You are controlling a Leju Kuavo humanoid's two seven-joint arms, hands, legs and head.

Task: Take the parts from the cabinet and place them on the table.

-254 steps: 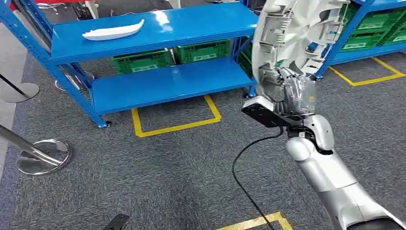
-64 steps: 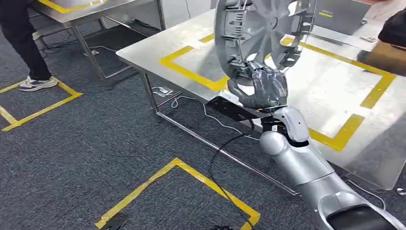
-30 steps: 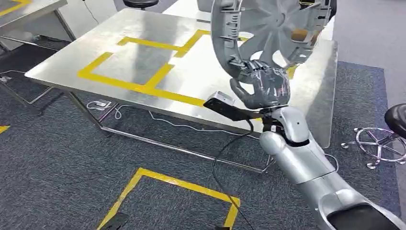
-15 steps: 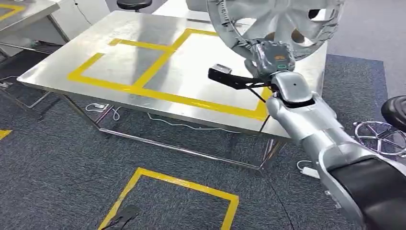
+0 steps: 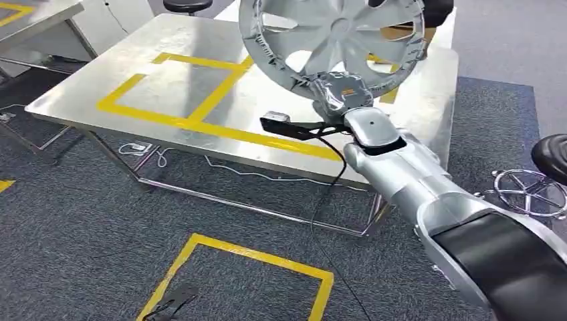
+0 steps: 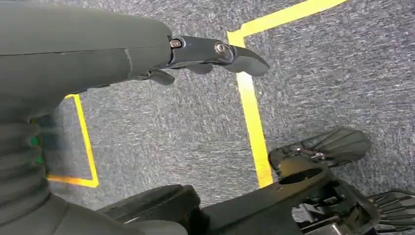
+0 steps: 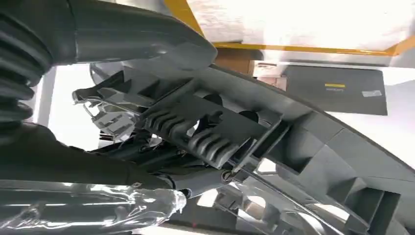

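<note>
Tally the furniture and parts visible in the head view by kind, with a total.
Wheel covers: 1, silver wheel cover, held by the right hand above the nearer metal table
Metal tables: 2, nearer metal table, second metal table at the far left corner
Stools: 2, black stool behind the nearer table, stool with chrome base at the right
Total: 5

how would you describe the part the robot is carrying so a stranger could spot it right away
Find the steel table marked with yellow tape lines. Above its near right part, the right hand grips a round silver wheel cover by its rim. Its spokes and disc shape match nothing else nearby.
</note>
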